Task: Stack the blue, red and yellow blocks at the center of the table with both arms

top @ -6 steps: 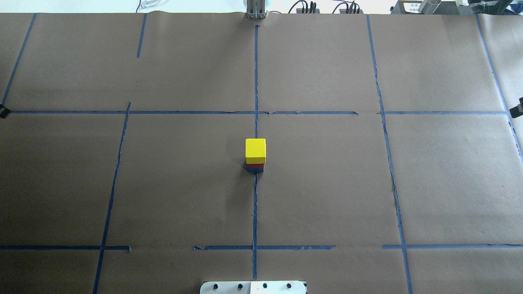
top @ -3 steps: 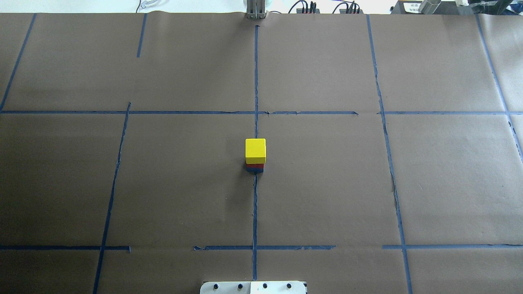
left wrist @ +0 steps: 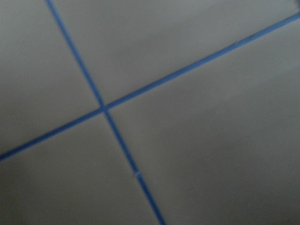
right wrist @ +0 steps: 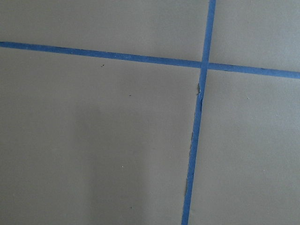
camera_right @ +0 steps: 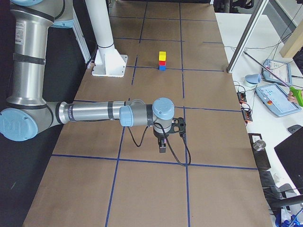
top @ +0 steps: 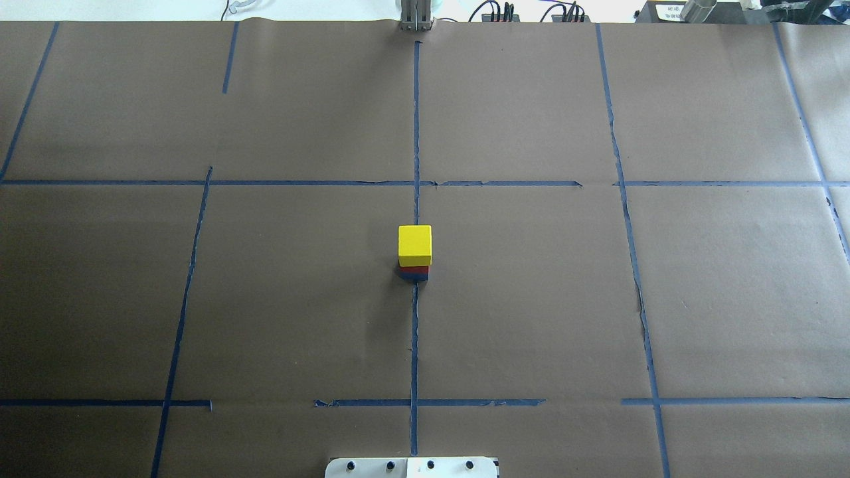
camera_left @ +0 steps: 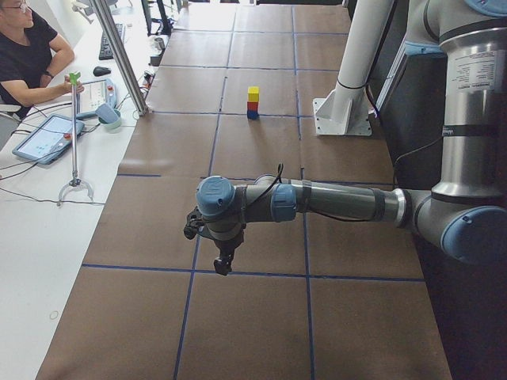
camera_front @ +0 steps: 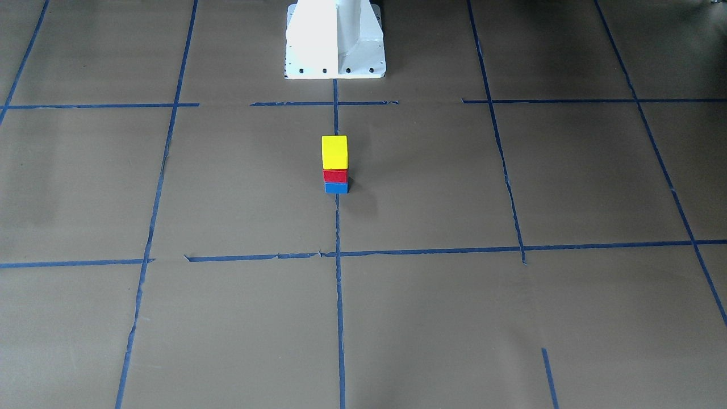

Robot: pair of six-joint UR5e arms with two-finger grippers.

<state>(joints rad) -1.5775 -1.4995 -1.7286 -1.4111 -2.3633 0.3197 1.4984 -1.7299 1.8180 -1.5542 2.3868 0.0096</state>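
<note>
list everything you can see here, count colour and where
yellow block: one, yellow, top of the stack at the table's centre
red block: one, red, middle of the stack
blue block: one, blue, bottom of the stack, on the table
table: one, covered in brown paper
tape lines: many, blue, a grid across the table
pedestal: one, white, at the robot's edge of the table
person: one, black shirt, seated at the side bench
tablets: two, blue-edged, on that bench
left end effector: one, dark, over the table's left end, far from the stack; open or shut, cannot tell
right end effector: one, dark, over the right end, far from the stack; cannot tell
</note>
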